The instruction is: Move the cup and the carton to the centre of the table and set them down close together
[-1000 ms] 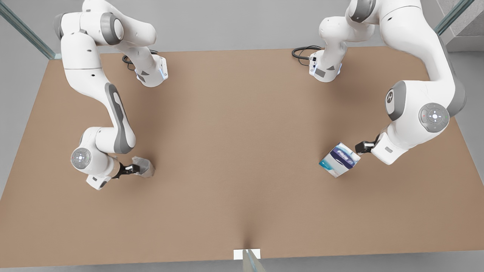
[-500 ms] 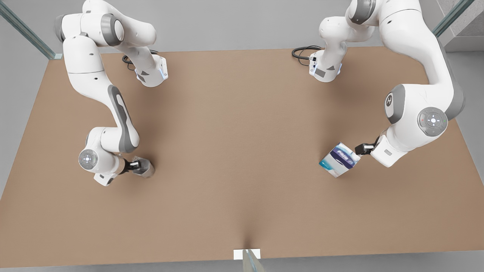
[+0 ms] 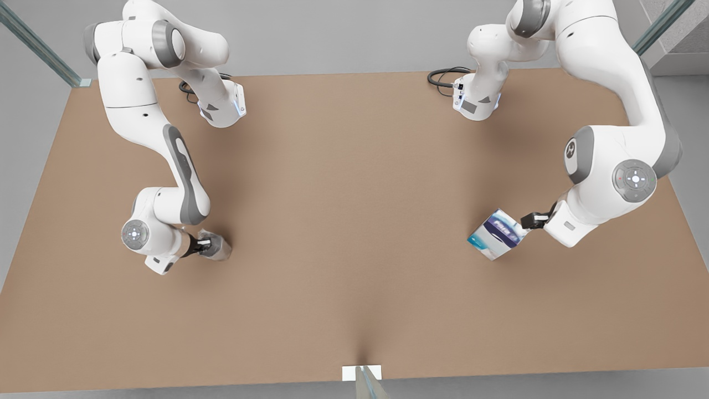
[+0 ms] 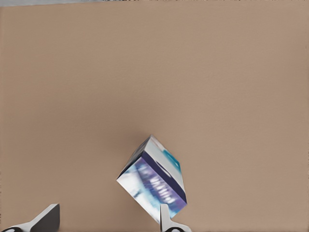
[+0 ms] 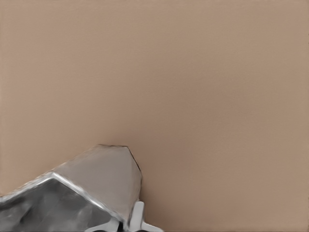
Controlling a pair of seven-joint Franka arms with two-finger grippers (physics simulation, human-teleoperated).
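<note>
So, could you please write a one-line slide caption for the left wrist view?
Left gripper, fingers open, approaches the tilted carton on the brown table.

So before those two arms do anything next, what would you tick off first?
1. Left gripper lined up on the carton: not ok, fingers open, one against the carton's side.
2. Left gripper closed on the carton: not ok.
3. Right gripper at the cup: ok, cup close against one finger.
4. Firm hold on the cup: cannot tell.
5. Centre of the table free for both: ok, bare brown top there.
6. Cup and carton close together: not ok, they sit at opposite sides of the front view.
</note>
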